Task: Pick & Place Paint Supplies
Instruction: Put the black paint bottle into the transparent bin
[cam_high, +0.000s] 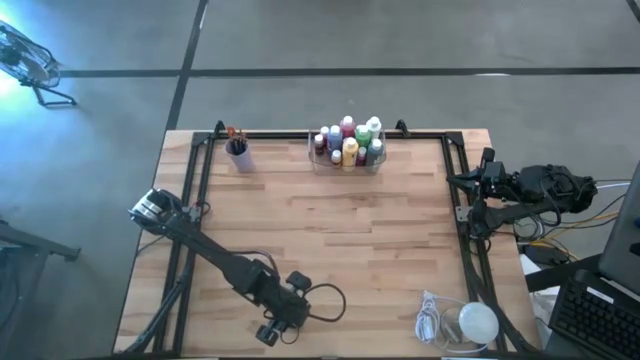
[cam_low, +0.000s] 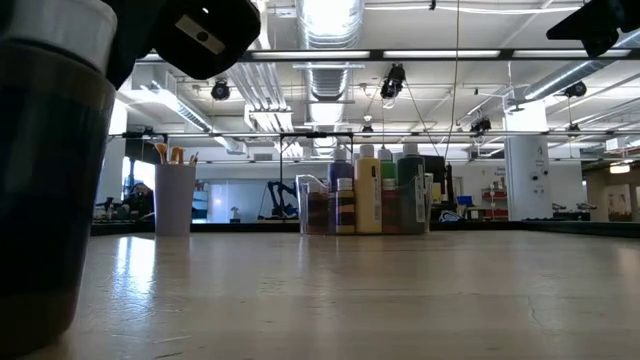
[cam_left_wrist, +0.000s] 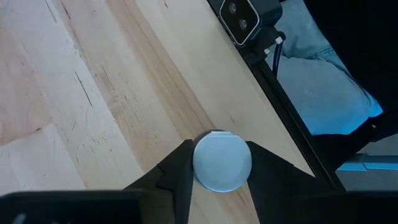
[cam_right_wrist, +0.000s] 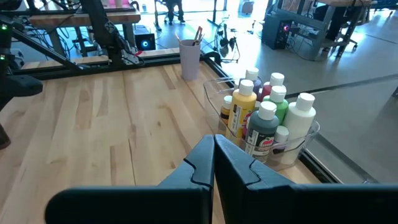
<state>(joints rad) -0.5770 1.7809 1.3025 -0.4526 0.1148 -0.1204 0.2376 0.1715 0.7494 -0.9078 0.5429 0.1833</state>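
While the right gripper (cam_right_wrist: 213, 163) rests pressed together, the left gripper (cam_left_wrist: 222, 171) pinches a pale-capped bottle (cam_left_wrist: 222, 160) at the table's (cam_high: 340, 230) near edge

Pale wooden table (cam_high: 330, 240) with a black frame along its edges. At upper centre stands a clear tray (cam_high: 346, 162) filled with paint bottles (cam_high: 349, 142); upper left, a purple cup (cam_high: 238, 155) holding brushes (cam_high: 234, 134); lower right, a white round lump (cam_high: 477, 322) with coiled cord (cam_high: 430, 318).
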